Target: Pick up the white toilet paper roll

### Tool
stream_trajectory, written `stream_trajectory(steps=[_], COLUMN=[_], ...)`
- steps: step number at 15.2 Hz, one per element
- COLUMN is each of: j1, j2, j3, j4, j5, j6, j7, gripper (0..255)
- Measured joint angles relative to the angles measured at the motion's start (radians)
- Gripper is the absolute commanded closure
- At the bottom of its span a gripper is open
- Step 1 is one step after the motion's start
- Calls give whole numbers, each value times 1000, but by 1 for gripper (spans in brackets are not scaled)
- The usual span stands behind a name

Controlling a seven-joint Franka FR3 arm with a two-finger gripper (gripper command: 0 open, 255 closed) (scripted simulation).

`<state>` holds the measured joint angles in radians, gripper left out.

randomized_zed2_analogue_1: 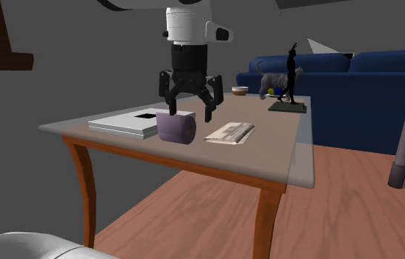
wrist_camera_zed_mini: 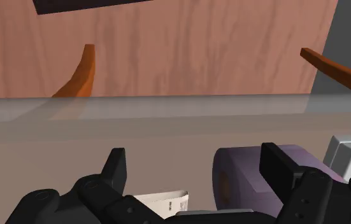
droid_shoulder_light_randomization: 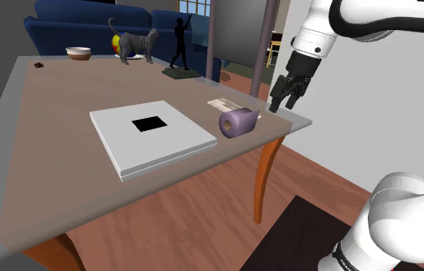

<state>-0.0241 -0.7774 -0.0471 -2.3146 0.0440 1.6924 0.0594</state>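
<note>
Currently: approach step | pale purple roll (droid_shoulder_light_randomization: 237,122) on its side near the tabletop (droid_shoulder_light_randomization: 48,154) edge, beside a folded paper (randomized_zed2_analogue_1: 230,132) | claw (randomized_zed2_analogue_1: 190,110) wide open, empty, hovering above it, off-centre | next, likely: centre claw over roll, descend, close.

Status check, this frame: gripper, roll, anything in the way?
Gripper open, empty, above the table. Roll, rendered purple, lies on its side, not between the fingers. Folded leaflet beside it; nothing on top.
</note>
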Motion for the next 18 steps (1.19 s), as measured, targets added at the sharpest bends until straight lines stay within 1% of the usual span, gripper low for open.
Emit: stream_trajectory(steps=[1, 2, 4, 7, 10, 11, 13, 14, 16, 18], j1=[0, 7, 30, 70, 126, 152, 203, 220, 233, 237], j2=[0, 34, 159, 370, 565, 621, 710, 737, 751, 762], j3=[0, 22, 99, 258, 421, 474, 555, 577, 592, 596], j4=[0, 40, 181, 380, 488, 504, 489, 482, 454, 437], j5=[0, -28, -136, -353, -602, -686, -852, -905, -937, -941], j6=[0, -30, -137, -314, -464, -516, -592, -614, -619, -612], j7=[0, -14, -64, -157, -259, -295, -384, -413, -423, -410], gripper=[0, 0, 0, 0, 0, 0, 0, 0, 0, 0])
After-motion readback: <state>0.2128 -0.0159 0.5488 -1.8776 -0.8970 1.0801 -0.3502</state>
